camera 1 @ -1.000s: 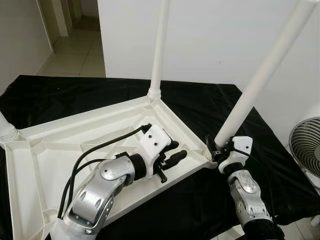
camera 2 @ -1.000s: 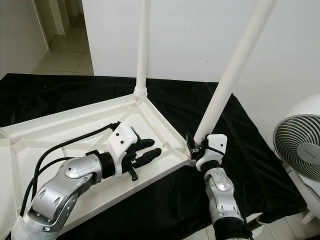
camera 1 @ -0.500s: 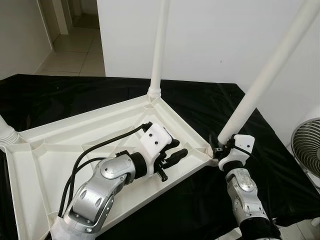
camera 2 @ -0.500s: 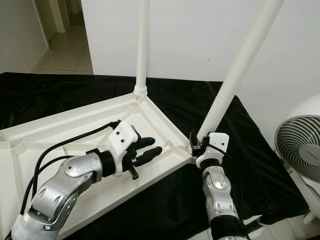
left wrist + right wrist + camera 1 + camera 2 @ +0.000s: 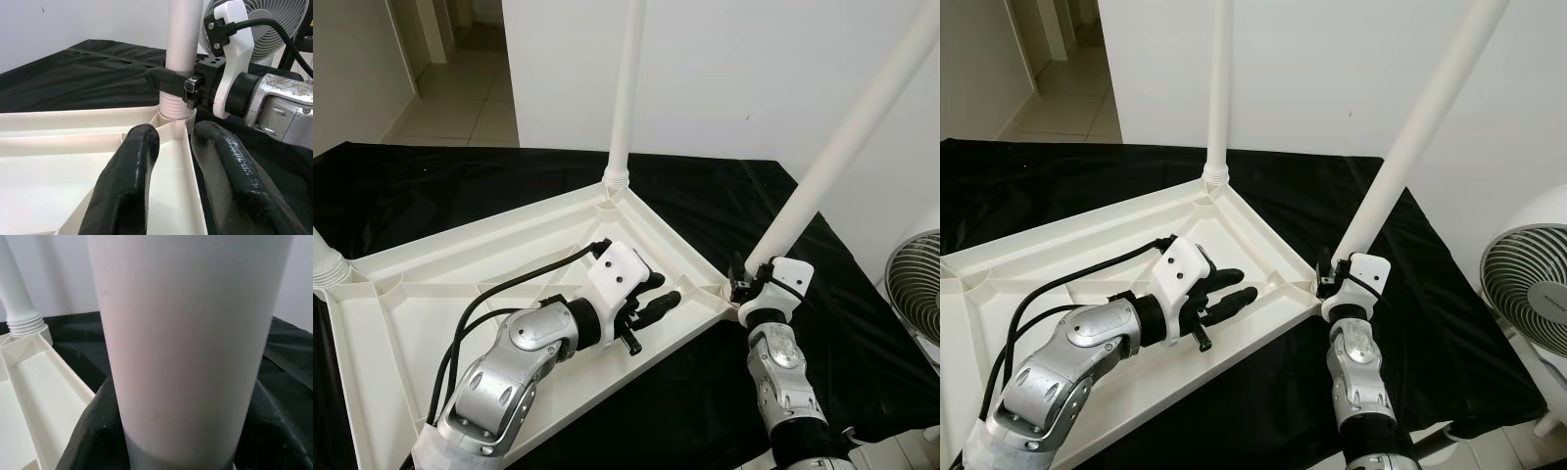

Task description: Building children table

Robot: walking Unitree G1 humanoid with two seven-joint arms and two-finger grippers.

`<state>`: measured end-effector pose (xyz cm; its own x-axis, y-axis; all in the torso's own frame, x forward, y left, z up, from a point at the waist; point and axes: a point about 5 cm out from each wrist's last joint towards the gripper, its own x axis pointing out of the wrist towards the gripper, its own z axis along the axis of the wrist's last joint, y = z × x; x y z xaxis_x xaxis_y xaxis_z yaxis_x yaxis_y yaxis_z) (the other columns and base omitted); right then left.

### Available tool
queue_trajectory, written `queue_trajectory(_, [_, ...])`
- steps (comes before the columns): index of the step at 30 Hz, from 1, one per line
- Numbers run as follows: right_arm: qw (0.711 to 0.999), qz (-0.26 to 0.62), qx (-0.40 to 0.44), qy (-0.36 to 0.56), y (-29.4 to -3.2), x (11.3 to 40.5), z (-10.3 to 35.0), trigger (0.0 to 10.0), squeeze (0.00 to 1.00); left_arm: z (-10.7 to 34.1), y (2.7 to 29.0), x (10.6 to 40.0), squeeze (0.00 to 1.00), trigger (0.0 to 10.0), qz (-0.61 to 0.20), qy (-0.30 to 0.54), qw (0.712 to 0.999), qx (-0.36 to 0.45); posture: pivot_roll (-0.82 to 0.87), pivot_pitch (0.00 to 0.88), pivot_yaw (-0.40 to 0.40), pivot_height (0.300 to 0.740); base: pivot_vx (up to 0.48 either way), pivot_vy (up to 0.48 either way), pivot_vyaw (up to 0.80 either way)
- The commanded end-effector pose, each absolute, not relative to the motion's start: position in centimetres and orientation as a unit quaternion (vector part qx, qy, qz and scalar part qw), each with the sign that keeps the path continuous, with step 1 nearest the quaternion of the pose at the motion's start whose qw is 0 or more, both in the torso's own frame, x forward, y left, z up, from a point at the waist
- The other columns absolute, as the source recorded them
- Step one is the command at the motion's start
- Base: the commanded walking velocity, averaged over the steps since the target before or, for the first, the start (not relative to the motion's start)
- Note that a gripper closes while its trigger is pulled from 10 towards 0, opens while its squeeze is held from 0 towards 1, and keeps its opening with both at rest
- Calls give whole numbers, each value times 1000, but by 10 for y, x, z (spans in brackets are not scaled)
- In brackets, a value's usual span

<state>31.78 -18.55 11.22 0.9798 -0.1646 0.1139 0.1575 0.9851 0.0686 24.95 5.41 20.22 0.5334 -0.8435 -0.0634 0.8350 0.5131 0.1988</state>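
Black cloth (image 5: pixel 431 186) covers the work surface, and on it lies a white plastic tabletop (image 5: pixel 421 313) turned underside up, with a white leg (image 5: pixel 625 88) standing in its far corner. At the right corner, the right gripper (image 5: pixel 1332 279) clamps the base of another leg (image 5: pixel 842 147), which now leans less steeply than a second ago. The left gripper (image 5: pixel 651 299) rests inside the tabletop, fingers (image 5: pixel 132 171) slightly spread and holding nothing, unmoved. A fan (image 5: pixel 1528 294) stands at far right.
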Motion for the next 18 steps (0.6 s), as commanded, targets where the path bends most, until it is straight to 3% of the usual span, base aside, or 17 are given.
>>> queue_trajectory(1, [984,-146,36,91,-204,296,53,10000,0,205,55,250,0,10000,-468,-24,878,103,58,76,-14,740,0,0,0])
queue_trajectory(18, [969,-228,47,86,-213,301,56,10000,0,205,53,250,0,10000,-469,-26,877,104,62,65,-18,740,0,0,0])
